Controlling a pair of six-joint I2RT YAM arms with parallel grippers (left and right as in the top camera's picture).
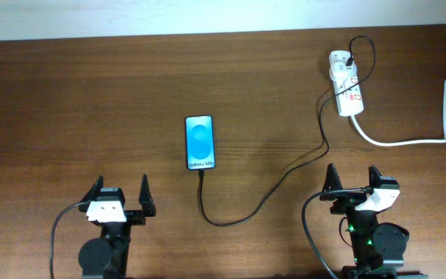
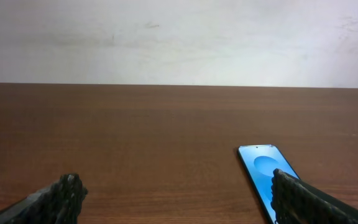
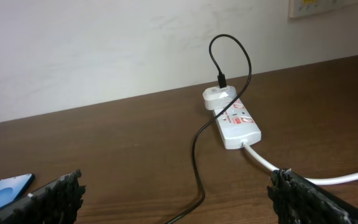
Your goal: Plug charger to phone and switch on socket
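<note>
Overhead, one phone (image 1: pixel 200 142) lay flat and screen-up on the table (image 1: pixel 68 101), near the middle, its blue screen lit. It sat well apart from both grippers. One charger (image 1: pixel 285 177), a thin black cable, met the phone's near short edge, looped toward the robot, then ran diagonally away to the right. There it arched over one socket (image 1: pixel 347 93) and dropped into a single white adapter (image 1: pixel 339 60) at the strip's far end. Whether the tip was fully seated in the phone could not be told. One thick white cord (image 1: pixel 409 142) left the strip's near end and curved off to the right edge. The strip carried small red marks; their switch position was too small to read.

Two grippers showed, one per arm. The left gripper (image 1: pixel 121 186) hovered at the near edge, left of the phone, its two fingers (image 2: pixel 67 193) spread wide and holding nothing. Its wrist view showed the phone's far end beside the right finger. The right gripper (image 1: pixel 352 174) sat at the near right, also spread apart and empty, with the cable passing just to its left. From the right wrist, the socket (image 3: pixel 236 124) lay ahead, with the charger (image 3: pixel 197 162) and cord (image 3: pixel 272 165) trailing from it.
</note>
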